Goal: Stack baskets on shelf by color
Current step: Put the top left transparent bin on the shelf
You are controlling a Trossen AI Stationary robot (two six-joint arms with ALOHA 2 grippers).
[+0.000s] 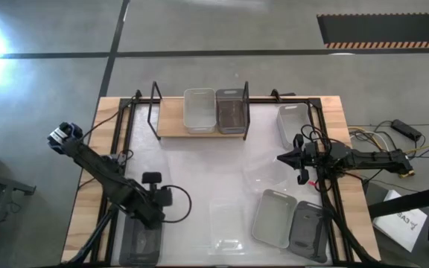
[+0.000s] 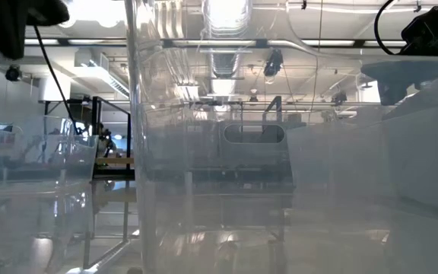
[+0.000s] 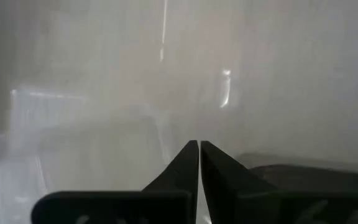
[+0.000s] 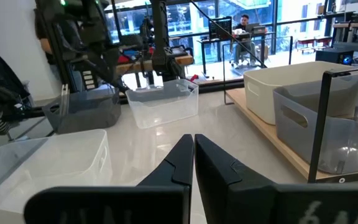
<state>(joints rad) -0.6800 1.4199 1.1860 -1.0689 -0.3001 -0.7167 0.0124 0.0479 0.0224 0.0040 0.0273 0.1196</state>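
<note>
The shelf (image 1: 171, 125) stands at the table's far middle and bears a white basket (image 1: 199, 110) and a dark grey basket (image 1: 230, 110) side by side. Another light basket (image 1: 293, 123) rests on the table right of the shelf. Near the front lie a translucent basket (image 1: 227, 223), a light grey basket (image 1: 274, 217) and two dark grey ones (image 1: 309, 231) (image 1: 140, 242). My left gripper (image 1: 152, 177) is shut and empty above the table's left middle. My right gripper (image 1: 281, 158) is shut and empty at the right middle, its fingers pointing toward the table's left.
Black frame rails (image 1: 326, 186) run along the table's left and right sides. Cables (image 1: 177, 201) loop by the left arm. In the low view a translucent basket wall (image 2: 204, 152) stands close in front. A white mat (image 1: 199, 171) covers the table's middle.
</note>
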